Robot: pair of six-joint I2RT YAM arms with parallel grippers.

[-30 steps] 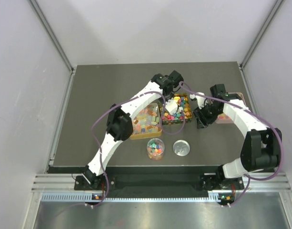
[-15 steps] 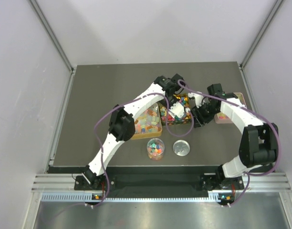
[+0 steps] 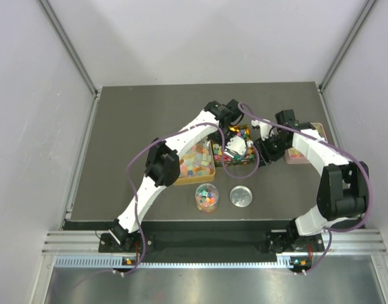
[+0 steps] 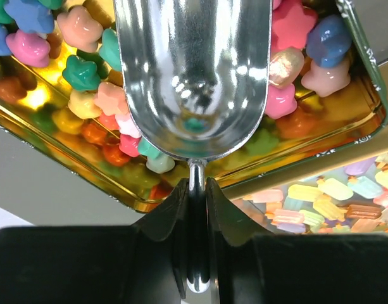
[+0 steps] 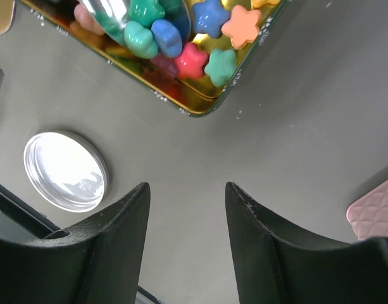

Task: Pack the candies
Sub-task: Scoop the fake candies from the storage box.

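Observation:
The candies (image 4: pixel 288 25) are small star-shaped pieces in pink, blue, green and orange, lying in a gold tin (image 4: pixel 371 107) at mid-table (image 3: pixel 250 161). My left gripper (image 4: pixel 197 183) is shut on the thin handle of a silver scoop (image 4: pixel 194 69). The scoop's bowl lies low over the candies and looks empty. My right gripper (image 5: pixel 187 193) is open over bare table just off the tin's near right corner (image 5: pixel 194 111), holding nothing. In the top view it (image 3: pixel 264 155) sits right of the tin. A small clear jar (image 3: pixel 207 197) with mixed candies stands near the front.
A round silver lid (image 5: pixel 66 171) lies on the table right of the jar (image 3: pixel 242 196). A second gold tin (image 3: pixel 195 161) of pale rectangular sweets adjoins the first on its left. A pink box (image 3: pixel 299 154) sits at the right, under the right arm.
The left arm has brought the scoop nearer and down into the candy tin. The right gripper has shifted slightly left toward the tin, still open.

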